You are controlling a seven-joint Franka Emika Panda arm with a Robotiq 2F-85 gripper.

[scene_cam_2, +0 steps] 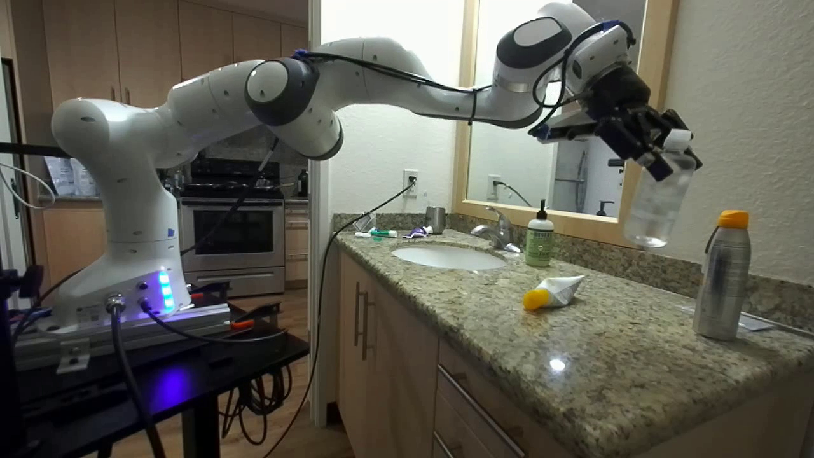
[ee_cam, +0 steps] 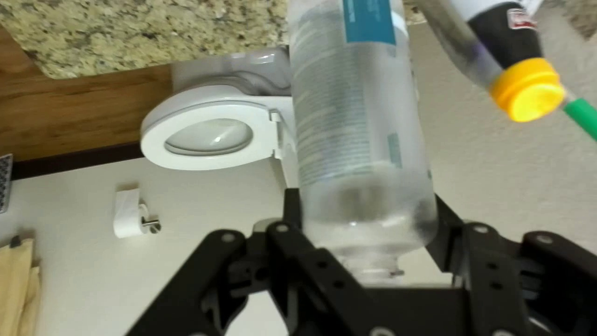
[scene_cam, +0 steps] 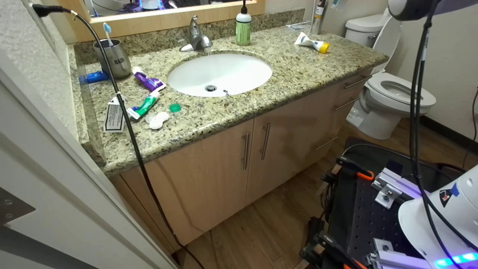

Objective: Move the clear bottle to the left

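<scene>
Clear bottle (scene_cam_2: 660,200) hangs tilted above the granite counter (scene_cam_2: 610,350), neck upward, its upper part clasped from both sides by the gripper (scene_cam_2: 679,163). Near it stands an orange-capped silver can (scene_cam_2: 724,286); farther off are a yellow-capped tube (scene_cam_2: 557,293), then a green soap bottle (scene_cam_2: 539,243) and the white sink (scene_cam_2: 448,257).

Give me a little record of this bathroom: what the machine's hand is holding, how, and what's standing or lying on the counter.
Gripper: closed on the clear bottle
Bottle's pose: off the counter, tilted, cap end uppermost
Standing on counter: green pump bottle, orange-capped silver container, metal cup holding a toothbrush
Lying there, in part: yellow-capped white tube, purple tube, green-and-white tube
Basin: white sink, faucet beside it
</scene>
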